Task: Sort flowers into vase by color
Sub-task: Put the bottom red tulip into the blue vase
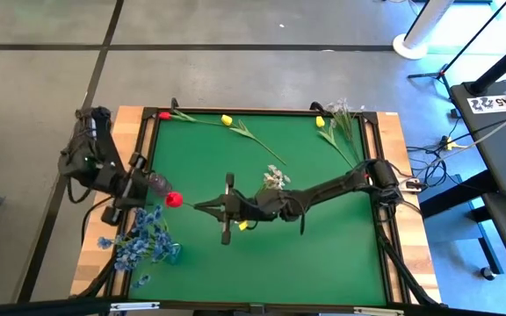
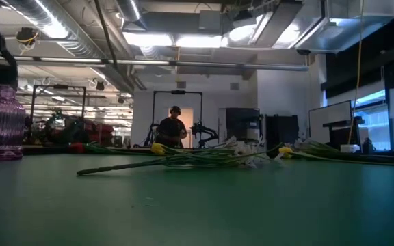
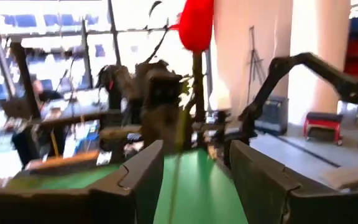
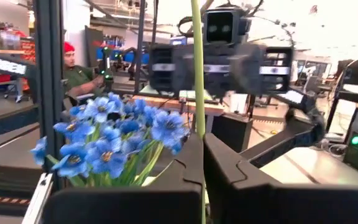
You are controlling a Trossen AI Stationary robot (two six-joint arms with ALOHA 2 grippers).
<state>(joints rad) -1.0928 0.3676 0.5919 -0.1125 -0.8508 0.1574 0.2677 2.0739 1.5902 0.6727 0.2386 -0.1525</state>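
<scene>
Beside right end effector (image 1: 202, 207): red tulip (image 1: 173, 199).

High view: straight down over whole desk (image 1: 323, 254). Low view: desk-top height, level toward room behind. Wrist views: close, facing each other across desk; both share red tulip (image 3: 196, 25), also in high view.
</scene>
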